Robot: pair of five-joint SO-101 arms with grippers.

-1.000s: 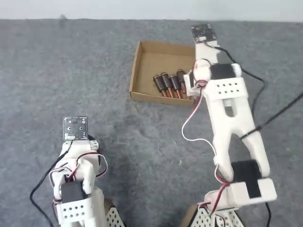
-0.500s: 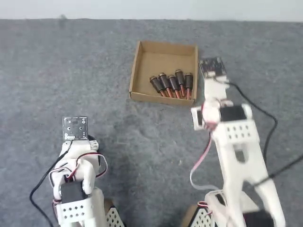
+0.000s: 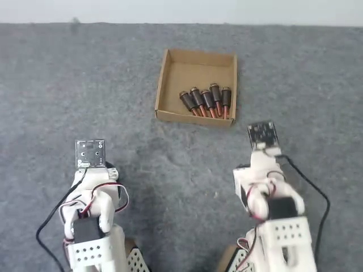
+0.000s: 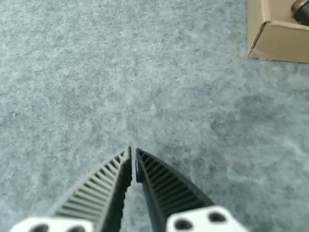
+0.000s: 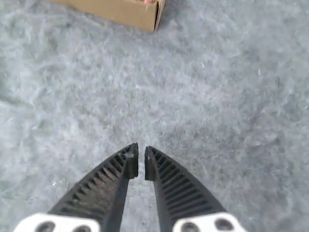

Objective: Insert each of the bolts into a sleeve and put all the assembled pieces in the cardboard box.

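Assembled pieces [image 3: 207,102] lined up inside cardboard box [image 3: 163,85]; job looks finished, so both jaws near-closed, empty, parked over desk [image 3: 57,85].

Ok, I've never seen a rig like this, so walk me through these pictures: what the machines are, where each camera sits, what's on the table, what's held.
These are two white robot arms, each ending in a gripper with two toothed black fingers. One picture looks down from above: the left arm and right arm stand at its lower edge, on a grey table. The other two come from cameras on the wrists, looking along the left gripper and the right gripper. On the table stands an open cardboard box with five assembled bolts lying side by side in it. Both grippers are shut and hold nothing.
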